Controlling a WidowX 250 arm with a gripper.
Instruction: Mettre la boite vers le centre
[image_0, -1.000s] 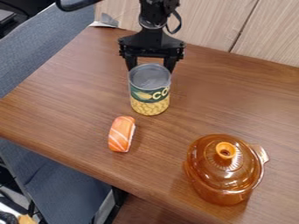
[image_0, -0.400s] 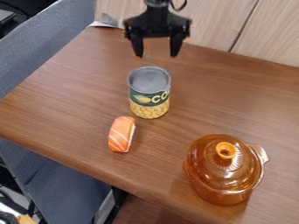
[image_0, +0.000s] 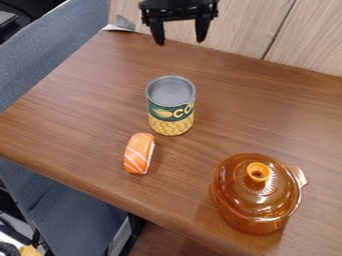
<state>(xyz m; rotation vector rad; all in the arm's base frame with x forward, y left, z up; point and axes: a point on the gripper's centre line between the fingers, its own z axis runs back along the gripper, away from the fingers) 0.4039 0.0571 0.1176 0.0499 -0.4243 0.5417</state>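
On the brown wooden table (image_0: 87, 120), the green-and-yellow cylindrical metal can (image_0: 171, 107) stands upright towards the visible middle, and the black two-fingered tool (image_0: 180, 42) hangs apart, spread and empty, probably for not disturbing it.

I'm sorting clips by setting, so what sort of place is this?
Probably an office or lab: a robot gripper over a wooden table, with a blue-grey fabric seat beside it.
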